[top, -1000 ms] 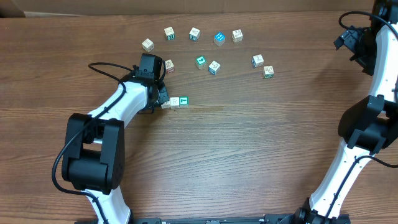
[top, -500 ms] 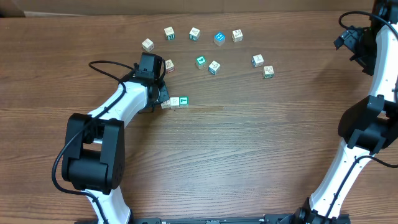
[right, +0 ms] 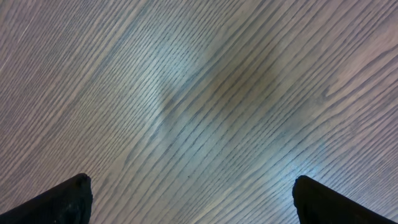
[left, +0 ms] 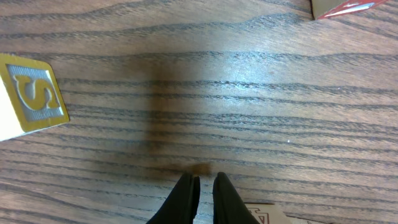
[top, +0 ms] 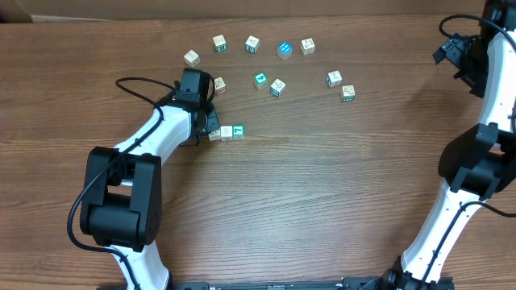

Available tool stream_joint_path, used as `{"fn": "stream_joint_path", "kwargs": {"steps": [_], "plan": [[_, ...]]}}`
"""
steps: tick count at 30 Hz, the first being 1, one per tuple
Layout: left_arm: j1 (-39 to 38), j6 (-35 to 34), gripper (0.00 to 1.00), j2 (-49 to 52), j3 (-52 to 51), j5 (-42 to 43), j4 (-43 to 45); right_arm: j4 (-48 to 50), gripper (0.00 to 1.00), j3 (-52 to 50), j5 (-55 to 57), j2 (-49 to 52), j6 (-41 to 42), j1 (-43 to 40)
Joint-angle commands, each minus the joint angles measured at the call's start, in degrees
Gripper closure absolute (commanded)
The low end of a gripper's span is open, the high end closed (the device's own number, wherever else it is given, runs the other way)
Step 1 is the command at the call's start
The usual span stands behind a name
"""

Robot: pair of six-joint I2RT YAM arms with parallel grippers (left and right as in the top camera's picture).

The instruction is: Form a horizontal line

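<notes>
Grained wooden table [top: 322, 201], faint sheen, wooden horizontal line [top: 226, 132], white plastic left arm [top: 153, 137]

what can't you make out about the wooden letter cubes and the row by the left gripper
- Left wrist: the pale wooden cube with a yellow S is cut off by the left edge. Another cube beside the left gripper is cut off by the bottom edge.
- Overhead: the short row of wooden cubes has its left end under that gripper, so the count is unclear.
- Overhead: letters on the scattered cubes are too small.
</notes>
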Motion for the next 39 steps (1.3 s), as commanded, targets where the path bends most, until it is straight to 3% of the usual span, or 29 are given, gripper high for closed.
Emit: {"fn": "stream_joint_path", "kwargs": {"steps": [1,7,20,32,39], "plan": [[-0.1,1.3,0.91,0.1,-0.7,0.3,0.2,0.1,0.00,-0.2,0.1,-1.0,-0.2,-0.2],[-0.1,4.7,0.91,0.1,-0.7,3.0,1.2,0.1,0.00,-0.2,0.1,-1.0,-0.2,-0.2],[-0.1,4.7,0.89,0.1,-0.7,2.5,1.8,0.1,0.00,-0.2,0.1,-1.0,-0.2,-0.2],[0.0,4.7,0.87,0.1,-0.7,-0.1,10.1,0.1,0.00,-0.2,0.1,-1.0,-0.2,-0.2],[-0.2,4.7,0.95,0.1,-0.7,2.9,9.4,0.1,0.00,-0.2,0.1,-1.0,-0.2,-0.2]]}}
